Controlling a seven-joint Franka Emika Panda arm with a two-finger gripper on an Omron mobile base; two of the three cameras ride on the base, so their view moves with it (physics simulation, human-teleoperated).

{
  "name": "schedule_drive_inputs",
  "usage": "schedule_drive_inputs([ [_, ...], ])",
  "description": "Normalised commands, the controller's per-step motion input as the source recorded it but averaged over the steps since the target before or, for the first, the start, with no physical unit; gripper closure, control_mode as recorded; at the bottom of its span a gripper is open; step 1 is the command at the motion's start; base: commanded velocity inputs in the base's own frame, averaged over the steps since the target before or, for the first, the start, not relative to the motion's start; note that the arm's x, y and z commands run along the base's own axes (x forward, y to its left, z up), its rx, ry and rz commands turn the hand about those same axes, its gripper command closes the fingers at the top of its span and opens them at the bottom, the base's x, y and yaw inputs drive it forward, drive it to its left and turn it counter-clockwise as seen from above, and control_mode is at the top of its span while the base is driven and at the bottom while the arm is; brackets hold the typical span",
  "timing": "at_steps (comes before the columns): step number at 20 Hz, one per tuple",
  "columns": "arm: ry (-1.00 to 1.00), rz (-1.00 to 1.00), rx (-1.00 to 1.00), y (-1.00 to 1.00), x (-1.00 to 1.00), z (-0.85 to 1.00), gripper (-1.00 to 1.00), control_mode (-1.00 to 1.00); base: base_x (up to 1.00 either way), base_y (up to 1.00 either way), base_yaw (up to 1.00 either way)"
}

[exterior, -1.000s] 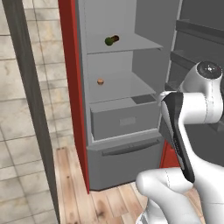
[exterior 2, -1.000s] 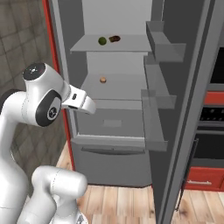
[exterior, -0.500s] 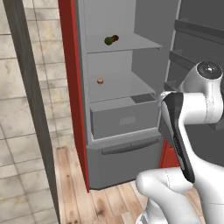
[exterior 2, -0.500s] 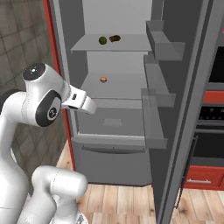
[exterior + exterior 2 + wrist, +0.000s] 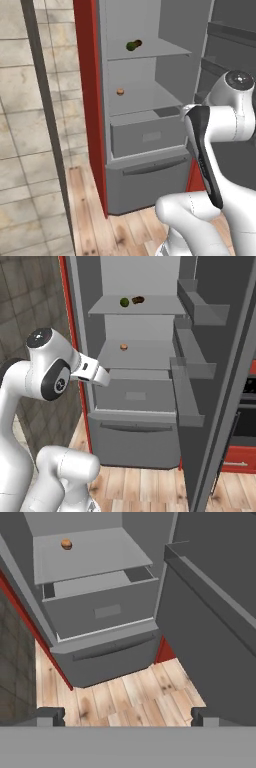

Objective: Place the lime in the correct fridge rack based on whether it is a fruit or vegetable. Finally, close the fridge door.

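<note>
The hand (image 5: 127, 716) hangs empty, fingers apart, well below the lime (image 5: 124, 302) on the fridge rack (image 5: 150, 306).

Dark green lime (image 5: 124, 302), brown lump (image 5: 138, 300) on grey rack (image 5: 150, 308); tan item (image 5: 123, 347); grey door (image 5: 220, 381); red cabinet (image 5: 90, 100).

Glossy white arm (image 5: 235, 120), dark joints
</note>
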Motion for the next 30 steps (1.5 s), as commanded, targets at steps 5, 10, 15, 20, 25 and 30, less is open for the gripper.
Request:
schedule_drive_inputs([
  [5,0.00,0.00,0.00,0.00,0.00,0.00,-1.00,1.00,0.00,0.24,0.00],
  [10,0.00,0.00,0.00,0.00,0.00,0.00,-1.00,1.00,0.18,0.00,-0.01],
  [15,0.00,0.00,0.00,0.00,0.00,0.00,-1.00,1.00,0.08,0.00,0.00],
  [20,0.00,0.00,0.00,0.00,0.00,0.00,-1.00,-1.00,0.00,0.00,0.00],
  [25,0.00,0.00,0.00,0.00,0.00,0.00,-1.00,-1.00,0.00,0.00,0.00],
  [30,0.00,0.00,0.00,0.00,0.00,0.00,-1.00,-1.00,0.00,0.00,0.00],
])
